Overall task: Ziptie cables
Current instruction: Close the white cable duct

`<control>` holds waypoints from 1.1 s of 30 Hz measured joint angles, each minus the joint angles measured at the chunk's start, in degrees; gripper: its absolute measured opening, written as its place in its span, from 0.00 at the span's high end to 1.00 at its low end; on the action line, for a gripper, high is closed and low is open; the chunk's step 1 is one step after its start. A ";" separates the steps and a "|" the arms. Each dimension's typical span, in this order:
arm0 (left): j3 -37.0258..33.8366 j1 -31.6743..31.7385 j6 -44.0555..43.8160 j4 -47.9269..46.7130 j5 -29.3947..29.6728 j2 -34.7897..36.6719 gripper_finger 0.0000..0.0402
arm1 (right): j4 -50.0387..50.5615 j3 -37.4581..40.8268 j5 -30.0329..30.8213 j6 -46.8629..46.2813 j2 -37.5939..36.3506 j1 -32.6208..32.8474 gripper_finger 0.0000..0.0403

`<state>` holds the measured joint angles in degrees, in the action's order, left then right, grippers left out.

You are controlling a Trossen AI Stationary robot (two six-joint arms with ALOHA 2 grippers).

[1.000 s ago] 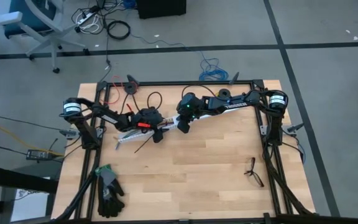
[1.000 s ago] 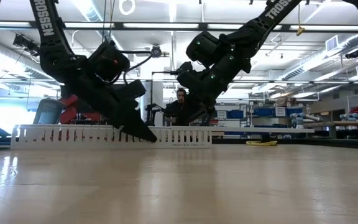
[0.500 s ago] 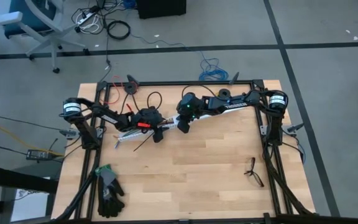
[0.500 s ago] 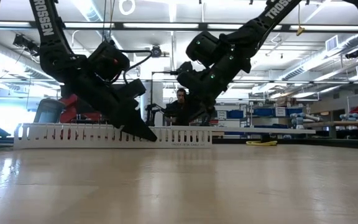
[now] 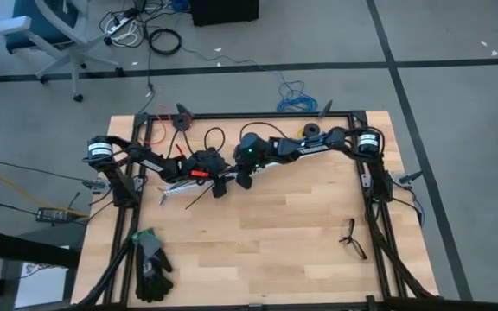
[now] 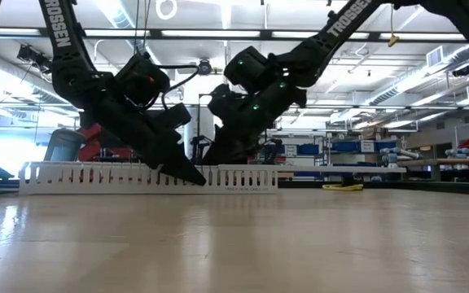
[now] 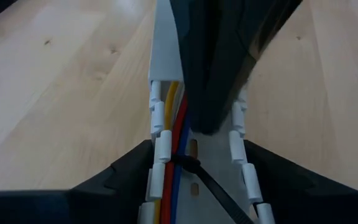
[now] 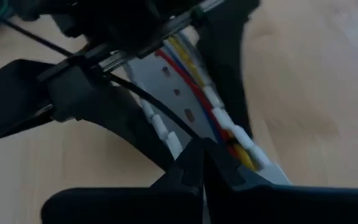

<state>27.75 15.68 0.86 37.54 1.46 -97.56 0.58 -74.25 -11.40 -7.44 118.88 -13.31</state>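
Note:
A white slotted channel [image 5: 180,187] lies flat near the table's far left, and the cables [image 7: 174,124] (yellow, orange, red, blue) run along inside it. The black ziptie [image 7: 186,163] loops around the cables, and its tail [image 5: 195,200] trails over the table toward the near edge. My left gripper [image 5: 216,183] straddles the channel from above. My right gripper [image 5: 242,177] is shut. Its tips [image 7: 207,127] hang just over the cables beside the loop, and the ziptie strip [image 8: 160,115] runs up to them. My left gripper comes slanting down from the table's left, and its two fingers [image 7: 126,174] stand across the channel, one against each outer wall [image 7: 156,152]. The channel stays flat on the table. My right gripper's shut tips are at the ziptie loop; I cannot tell whether they touch it.
A pair of black gloves with a green patch [image 5: 150,263] lies at the near left corner. A small black forked object [image 5: 351,238] sits near the right edge, and black cable loops [image 5: 214,138] hang at the far edge. Bare wood spreads across the middle and the near right.
My right gripper has moved toward the table's left and down, from beside the channel's right end to right over the cables next to my left gripper. The channel has shifted slightly along the table.

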 joint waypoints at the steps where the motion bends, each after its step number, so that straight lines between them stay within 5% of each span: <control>1: 0.00 0.00 0.47 0.05 0.06 0.00 0.43 | -0.02 -0.39 -0.23 0.68 0.04 0.14 1.00; 14: 0.27 0.13 1.93 0.48 1.63 -0.02 0.43 | -2.69 0.67 3.94 12.06 -10.68 0.61 1.00; 19: 0.26 0.11 2.89 0.41 0.26 -0.02 0.43 | 8.83 1.37 8.17 11.85 -13.16 -2.06 1.00; 23: 0.26 0.09 3.64 0.41 -1.01 -0.02 0.43 | 17.11 1.48 4.96 10.01 -11.45 -4.66 1.00; 29: 0.11 0.09 3.20 0.51 -2.19 -0.02 0.43 | 4.47 1.05 -6.35 7.89 -4.00 -3.90 1.00; 33: 0.50 0.09 3.34 0.39 -2.06 -0.02 0.43 | -2.08 1.29 -3.88 8.86 -3.12 -2.16 1.00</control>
<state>28.25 15.77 4.19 37.93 -0.61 -97.58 -1.50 -72.96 -15.27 1.42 115.75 -15.47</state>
